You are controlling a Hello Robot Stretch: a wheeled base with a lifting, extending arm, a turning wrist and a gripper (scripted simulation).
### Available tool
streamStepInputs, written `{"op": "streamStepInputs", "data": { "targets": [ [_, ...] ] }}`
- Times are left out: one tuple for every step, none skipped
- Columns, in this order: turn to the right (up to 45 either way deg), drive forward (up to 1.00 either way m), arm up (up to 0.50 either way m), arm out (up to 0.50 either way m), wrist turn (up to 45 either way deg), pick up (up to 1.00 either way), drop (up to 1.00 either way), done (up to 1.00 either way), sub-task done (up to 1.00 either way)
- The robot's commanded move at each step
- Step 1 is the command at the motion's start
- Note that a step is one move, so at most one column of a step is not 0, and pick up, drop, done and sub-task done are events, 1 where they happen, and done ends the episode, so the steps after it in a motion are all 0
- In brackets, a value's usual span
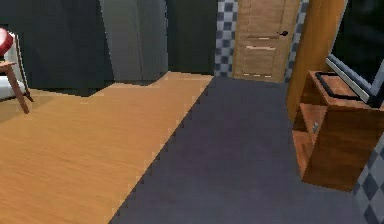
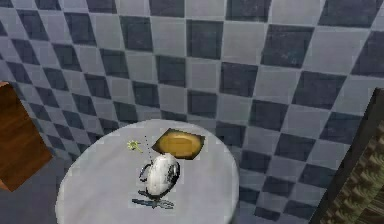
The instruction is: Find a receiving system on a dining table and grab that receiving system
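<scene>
A round white table (image 2: 85,190) stands before a wall (image 2: 250,70) of blue-grey and pale checks in the arm side view. Near the table's middle sits a small white device (image 2: 158,178) with a rounded body, dark patches and thin rods rising toward 11 o'clock. It may be the receiving system sought, though its form is hard to make out. Just beyond it at 12 o'clock, nearer the wall, lies a flat brown square tray (image 2: 181,143); whether the two touch cannot be told. A yellow-green speck (image 2: 131,146) rests on the tabletop at 10 o'clock from the device, beside the tray. A wooden cabinet (image 2: 15,140) flanks the table at 9 o'clock, and a dark wooden edge (image 2: 365,170) rises at 3 o'clock. The gripper's state cannot be told.

In the forward view the floor is split between wood boards (image 1: 60,150) on the left and grey carpet (image 1: 230,150) on the right. The carpet runs up to a wooden door (image 1: 262,40) at 12 o'clock, which has checked wall on either side. Dark walls and a grey panel (image 1: 135,40) close the room at 11 o'clock. A wooden stand (image 1: 335,135) carrying a dark screen (image 1: 362,45) sits on the carpet at 3 o'clock. A white chair (image 1: 8,65) stands on the boards at 9 o'clock.
</scene>
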Motion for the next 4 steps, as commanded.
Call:
{"op": "streamStepInputs", "data": {
  "targets": [
    [0.0,0.00,0.38,0.00,0.0,0.00,0.00,0.00,0.00],
    [0.0,0.00,0.00,0.14,0.0,0.00,0.00,0.00,0.00],
    [0.0,0.00,0.00,0.00,45.0,0.00,0.00,0.00,0.00],
    [0.0,0.00,0.00,0.00,45.0,0.00,0.00,0.00,0.00]
  ]
}}
